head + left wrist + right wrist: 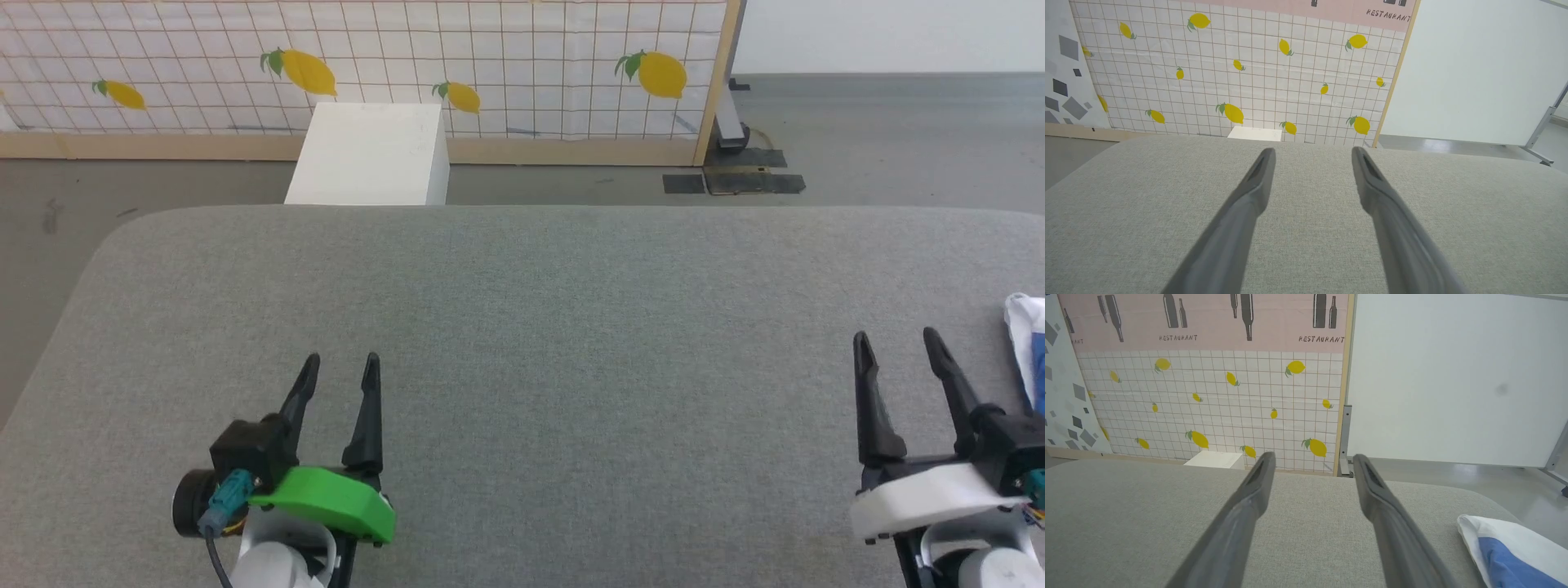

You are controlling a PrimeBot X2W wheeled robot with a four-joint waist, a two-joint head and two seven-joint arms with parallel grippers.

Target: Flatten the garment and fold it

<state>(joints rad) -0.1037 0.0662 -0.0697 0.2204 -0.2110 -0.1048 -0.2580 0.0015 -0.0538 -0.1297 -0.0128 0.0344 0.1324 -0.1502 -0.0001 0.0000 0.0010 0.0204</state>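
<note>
At the right edge of the bench [522, 310] (a grey, coarse-woven pad with rounded far corners) lies the garment [1024, 327], soft white fabric over bright blue. The left gripper [343, 358] and right gripper [896, 333] sit near the front edge, fingers spread, holding nothing. Beyond the far edge, a white box [371, 155] stands on the grey floor [122, 184] before a lemon-printed grid panel [522, 57].

Left tool [1312, 151] wide above grey pad [1118, 204]
</note>
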